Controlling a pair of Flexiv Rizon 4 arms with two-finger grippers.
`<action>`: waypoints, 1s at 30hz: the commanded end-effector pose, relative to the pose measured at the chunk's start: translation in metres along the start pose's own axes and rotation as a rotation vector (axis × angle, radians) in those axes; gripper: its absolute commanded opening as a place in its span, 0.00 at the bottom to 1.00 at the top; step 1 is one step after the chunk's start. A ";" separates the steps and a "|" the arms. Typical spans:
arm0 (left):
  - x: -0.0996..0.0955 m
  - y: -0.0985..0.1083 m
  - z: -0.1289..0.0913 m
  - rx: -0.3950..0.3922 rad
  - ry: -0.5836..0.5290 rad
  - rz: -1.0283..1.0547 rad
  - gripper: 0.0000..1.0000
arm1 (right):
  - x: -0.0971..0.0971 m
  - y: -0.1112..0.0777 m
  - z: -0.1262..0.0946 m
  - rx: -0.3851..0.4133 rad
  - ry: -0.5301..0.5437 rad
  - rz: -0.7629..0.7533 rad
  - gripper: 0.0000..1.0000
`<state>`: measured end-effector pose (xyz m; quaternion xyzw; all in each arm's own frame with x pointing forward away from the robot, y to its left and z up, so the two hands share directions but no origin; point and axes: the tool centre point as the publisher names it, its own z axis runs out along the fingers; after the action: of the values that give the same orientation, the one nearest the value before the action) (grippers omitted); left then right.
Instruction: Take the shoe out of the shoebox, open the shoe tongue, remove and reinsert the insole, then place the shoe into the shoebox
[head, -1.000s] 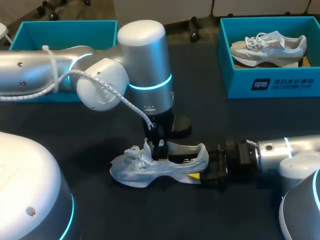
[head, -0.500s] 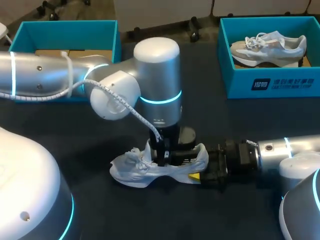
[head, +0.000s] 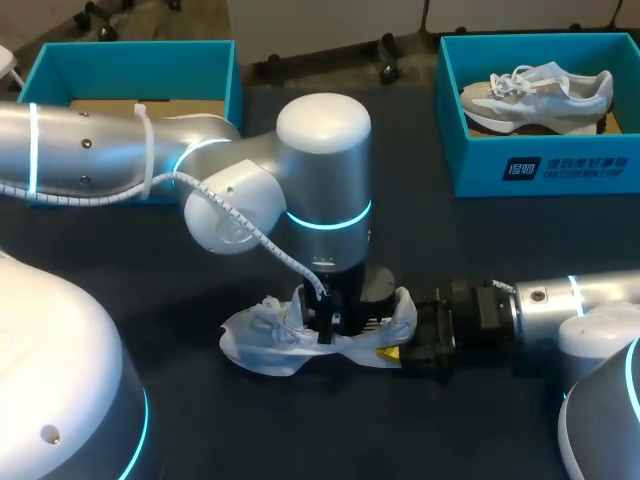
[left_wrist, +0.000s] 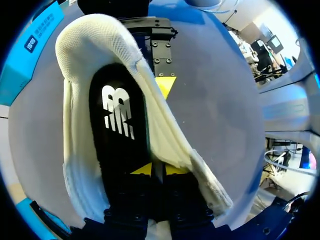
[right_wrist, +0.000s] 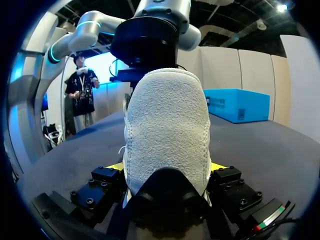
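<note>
A pale grey shoe (head: 265, 340) lies on its sole mid-table, toe to the left. My left gripper (head: 326, 322) reaches straight down into the shoe's opening. In the left wrist view its yellow tips (left_wrist: 157, 170) stand a narrow slit apart, low inside the shoe (left_wrist: 100, 35), at the near end of the black insole (left_wrist: 120, 130), which lies flat on the shoe bed. My right gripper (head: 398, 350) comes in from the right and is shut on the shoe's heel. The heel (right_wrist: 167, 125) fills the gap between its fingers (right_wrist: 167, 167).
A teal shoebox (head: 130, 55) stands at the back left, partly behind my left arm. A second teal box (head: 540, 165) at the back right holds another pale shoe (head: 535, 90). The dark tabletop (head: 440, 240) runs between them.
My left arm has shifted right toward the heel and sunk deeper into the shoe. Its fingers have parted slightly. The right arm and the shoe have stayed put.
</note>
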<state>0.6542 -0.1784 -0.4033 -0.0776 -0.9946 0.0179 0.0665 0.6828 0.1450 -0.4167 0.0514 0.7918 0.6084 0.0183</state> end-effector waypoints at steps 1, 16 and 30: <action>-0.003 -0.005 0.007 -0.026 -0.034 -0.004 0.21 | 0.000 0.000 0.001 0.002 -0.001 0.001 0.00; -0.025 0.002 0.013 -0.077 -0.186 -0.031 0.29 | 0.000 0.000 0.001 0.002 -0.001 0.001 0.00; -0.044 0.007 0.008 -0.113 -0.238 -0.083 0.07 | 0.000 0.000 0.001 0.002 -0.001 0.001 0.00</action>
<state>0.6901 -0.1743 -0.4088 -0.0409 -0.9977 -0.0233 -0.0482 0.6852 0.1451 -0.4167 0.0524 0.7916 0.6085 0.0188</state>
